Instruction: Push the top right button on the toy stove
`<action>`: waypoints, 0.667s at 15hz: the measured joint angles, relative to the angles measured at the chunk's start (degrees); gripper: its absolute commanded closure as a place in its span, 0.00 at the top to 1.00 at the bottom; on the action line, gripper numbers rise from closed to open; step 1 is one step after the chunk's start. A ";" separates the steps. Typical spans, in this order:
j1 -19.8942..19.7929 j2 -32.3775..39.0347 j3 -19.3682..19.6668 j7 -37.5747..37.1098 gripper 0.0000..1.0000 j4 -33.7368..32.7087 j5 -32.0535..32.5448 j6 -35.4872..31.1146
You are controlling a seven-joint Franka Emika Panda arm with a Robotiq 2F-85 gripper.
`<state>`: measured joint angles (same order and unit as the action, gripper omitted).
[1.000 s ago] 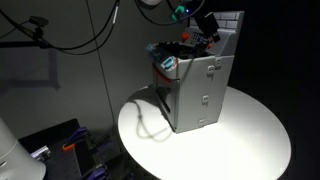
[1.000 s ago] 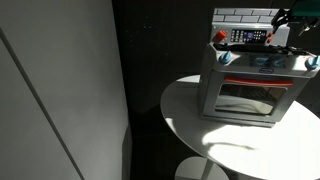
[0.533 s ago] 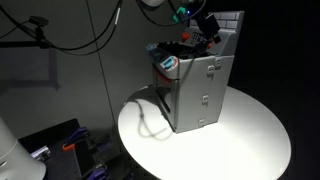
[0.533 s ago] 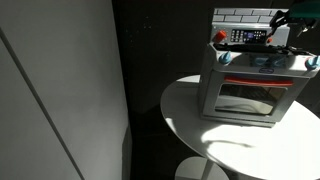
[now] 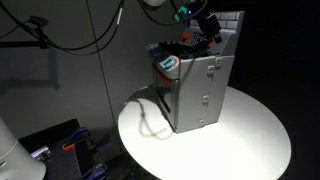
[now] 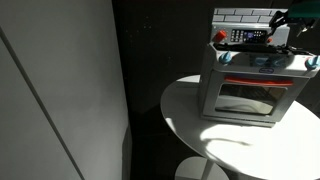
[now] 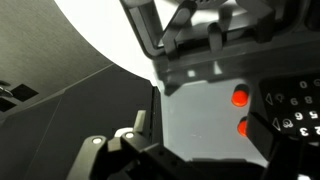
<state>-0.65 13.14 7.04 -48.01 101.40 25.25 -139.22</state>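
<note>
The grey toy stove (image 5: 200,88) stands on a round white table (image 5: 250,140), and both exterior views show it (image 6: 250,90). Its brick-pattern back panel (image 6: 240,14) carries the small control panel (image 6: 248,36). My gripper (image 5: 205,25) hovers at the stove's upper back, right by that panel, also seen at the frame edge (image 6: 285,25). In the wrist view the panel's pale face (image 7: 200,110) fills the gap between my fingers, with two red buttons (image 7: 240,97) one above the other beside a black keypad (image 7: 298,105). My gripper (image 7: 210,140) is open and empty, and contact cannot be told.
Black burner grates sit on the stove top. A cable's shadow lies on the table beside the stove. The table edge (image 6: 175,120) drops off near a dark wall (image 6: 150,60). Equipment and cables stand behind (image 5: 40,30).
</note>
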 measured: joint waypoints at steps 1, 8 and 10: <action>0.00 0.12 0.03 0.00 1.00 -0.16 0.00 0.06; 0.07 0.55 0.10 0.16 1.00 -0.83 -0.32 0.65; 0.18 0.18 0.06 1.28 1.00 -0.72 -1.53 1.80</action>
<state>-0.47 13.32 7.10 -46.73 100.68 23.72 -137.41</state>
